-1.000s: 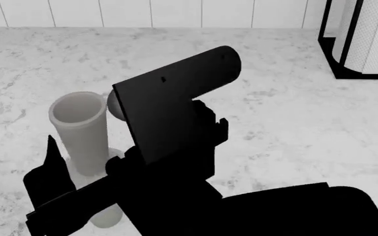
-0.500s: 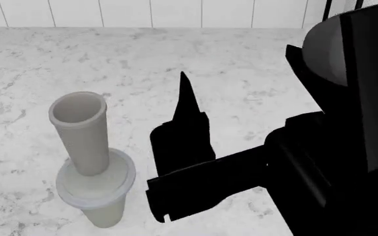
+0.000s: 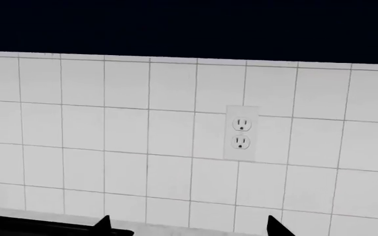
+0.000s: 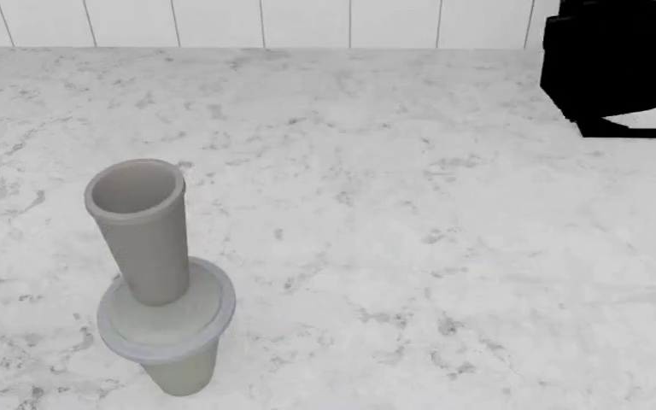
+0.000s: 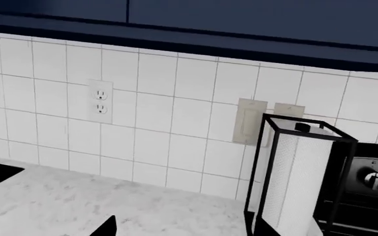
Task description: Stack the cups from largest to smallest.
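In the head view the narrower, taller grey cup [image 4: 140,229] stands inside the wide cup [image 4: 174,329] with the pale rolled rim, leaning slightly toward the back left. Both are at the front left of the marble counter [image 4: 419,213]. No gripper touches them. My left gripper [image 3: 187,227] is open and empty, with only its two dark fingertips showing, facing the tiled wall. My right gripper [image 5: 179,228] is open and empty above the counter; both fingertips show. A black part of my right arm [image 4: 618,60] fills the head view's back right corner.
A white paper-towel roll in a black holder [image 5: 300,182] stands at the counter's back right, next to a black appliance with a knob [image 5: 373,179]. A tiled wall with an outlet [image 3: 241,132] runs behind the counter, under dark cabinets.
My right arm has swung away from the cups, up and to the right, almost out of the head view. The stacked cups have stayed in place.
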You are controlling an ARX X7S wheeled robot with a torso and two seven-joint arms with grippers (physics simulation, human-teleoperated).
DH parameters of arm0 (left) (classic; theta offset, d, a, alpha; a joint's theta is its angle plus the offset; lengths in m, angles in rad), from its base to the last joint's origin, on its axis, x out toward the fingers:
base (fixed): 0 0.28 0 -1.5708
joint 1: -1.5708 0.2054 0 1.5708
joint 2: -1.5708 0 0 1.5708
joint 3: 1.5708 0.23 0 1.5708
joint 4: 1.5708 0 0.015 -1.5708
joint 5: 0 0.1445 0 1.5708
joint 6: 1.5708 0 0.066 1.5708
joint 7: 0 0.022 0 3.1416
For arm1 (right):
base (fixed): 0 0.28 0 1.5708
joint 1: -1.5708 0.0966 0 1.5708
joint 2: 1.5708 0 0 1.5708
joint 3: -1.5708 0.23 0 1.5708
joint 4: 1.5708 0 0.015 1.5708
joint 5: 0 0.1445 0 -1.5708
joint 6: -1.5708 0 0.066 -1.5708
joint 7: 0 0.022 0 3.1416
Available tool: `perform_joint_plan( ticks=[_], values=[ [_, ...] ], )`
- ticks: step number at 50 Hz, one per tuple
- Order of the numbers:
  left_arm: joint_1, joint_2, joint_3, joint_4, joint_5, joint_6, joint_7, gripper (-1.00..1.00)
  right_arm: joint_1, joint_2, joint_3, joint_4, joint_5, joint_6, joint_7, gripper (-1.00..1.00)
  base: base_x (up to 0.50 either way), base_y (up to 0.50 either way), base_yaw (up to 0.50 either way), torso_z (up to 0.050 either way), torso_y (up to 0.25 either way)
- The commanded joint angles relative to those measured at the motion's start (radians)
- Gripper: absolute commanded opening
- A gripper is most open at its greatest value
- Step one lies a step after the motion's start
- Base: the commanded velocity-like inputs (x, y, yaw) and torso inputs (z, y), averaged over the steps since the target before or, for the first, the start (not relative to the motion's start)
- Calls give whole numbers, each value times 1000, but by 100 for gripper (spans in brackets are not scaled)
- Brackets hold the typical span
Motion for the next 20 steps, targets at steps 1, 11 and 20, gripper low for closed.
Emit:
perform_joint_plan(
  ticks=[1, 11, 20],
  values=[
    [-124, -12, 22, -18, -21, -46, 7, 100, 191, 19, -59, 172, -39, 104, -43, 100, 0, 0, 0, 0, 0],
    [-82, -38, -15, 51, -80, -93, 23, 100, 173, 43, -10, 186, -119, 121, -97, 100, 0, 0, 0, 0, 0],
    [-39, -81, -25, 81, -110, -100, 63, 100, 160, 97, 12, 161, -132, 111, -90, 100, 0, 0, 0, 0, 0]
  ],
)
